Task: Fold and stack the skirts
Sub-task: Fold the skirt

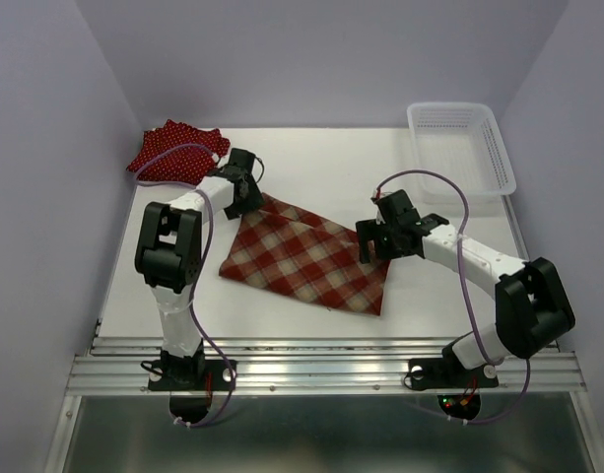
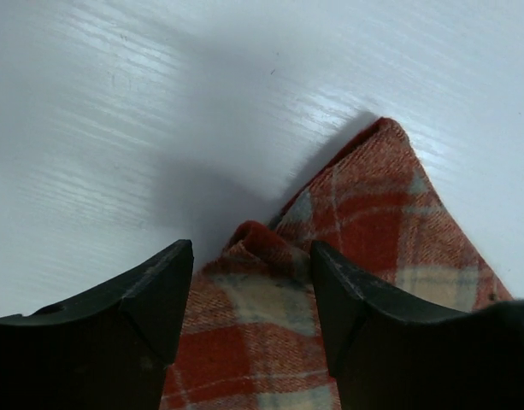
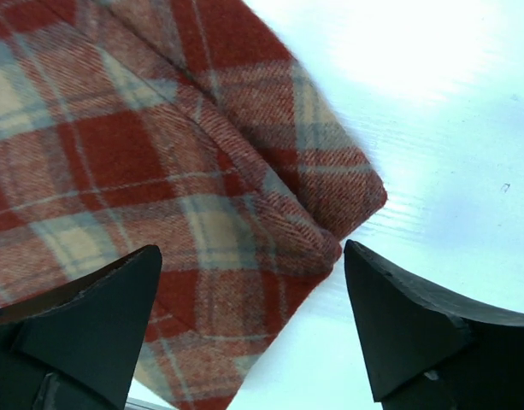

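Now: plaid skirt flat mid-table, skewed. L gripper at its far-left corner, fingers apart, straddling puckered cloth. R gripper over right corner, fingers wide apart, nothing clamped. Heaped far-left: polka-dot skirts. Far right: mesh basket.

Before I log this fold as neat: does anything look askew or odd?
The plaid skirt lies skewed to the table edges, with a corner puckered between the open fingers of the left end effector. The polka-dot heap sits crumpled far left.
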You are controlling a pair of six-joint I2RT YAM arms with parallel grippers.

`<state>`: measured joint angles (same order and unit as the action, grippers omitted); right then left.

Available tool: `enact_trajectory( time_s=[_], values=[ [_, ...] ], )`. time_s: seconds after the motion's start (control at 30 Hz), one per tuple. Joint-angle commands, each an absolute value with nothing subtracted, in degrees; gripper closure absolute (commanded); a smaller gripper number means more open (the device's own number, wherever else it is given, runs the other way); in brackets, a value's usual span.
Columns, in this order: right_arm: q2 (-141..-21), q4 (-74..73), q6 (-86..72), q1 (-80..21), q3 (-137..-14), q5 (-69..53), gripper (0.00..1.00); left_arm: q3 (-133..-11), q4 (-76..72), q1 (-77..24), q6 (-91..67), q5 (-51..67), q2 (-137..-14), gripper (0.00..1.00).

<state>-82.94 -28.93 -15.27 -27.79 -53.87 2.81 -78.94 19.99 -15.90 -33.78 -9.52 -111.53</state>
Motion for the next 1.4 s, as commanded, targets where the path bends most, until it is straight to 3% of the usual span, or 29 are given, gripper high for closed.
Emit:
enact_trajectory(
  time_s=[0.0,0.1,0.13,0.23,0.3,0.47,0.63,1.03,1.37],
  values=[
    [-84.8,-26.7,-15.5,-27.4,-55.0,4.7,0.11,-83.1,19.7,-15.6,-33.2,-9.9,-111.4,0.43],
    [-85.1,-26.1,-15.5,-27.4,-54.1,5.7,0.13,-82.3,19.0,-15.6,-33.1,-9.8,-111.3,0.54],
    [-85.7,-26.0,-15.5,-27.4,-53.8,7.1,0.19,-81.7,18.5,-15.6,-33.0,-9.3,-111.1,0.66],
    [-86.5,-25.8,-15.5,-26.9,-53.7,8.3,0.25,-81.2,18.5,-15.5,-33.0,-8.3,-111.2,1.00],
    [-87.1,-25.1,-15.5,-26.9,-53.0,8.8,0.27,-80.6,18.5,-15.5,-33.1,-8.3,-110.9,1.00],
    [-86.3,-23.7,-15.3,-26.9,-51.8,10.5,0.72,-78.1,17.0,-15.6,-33.6,-8.6,-107.2,1.00],
    [-84.6,-23.2,-14.2,-26.9,-51.2,12.0,0.99,-76.8,17.0,-15.6,-34.4,-7.8,-103.1,1.00],
    [-70.0,-33.7,-14.7,-26.9,-53.2,8.3,0.99,-76.3,20.5,-15.9,-36.0,-9.8,-90.1,1.00],
    [-74.8,-32.1,-14.0,-23.9,-54.5,11.3,0.99,-90.3,22.1,-16.4,-32.5,-9.6,-101.5,1.00]
  ],
)
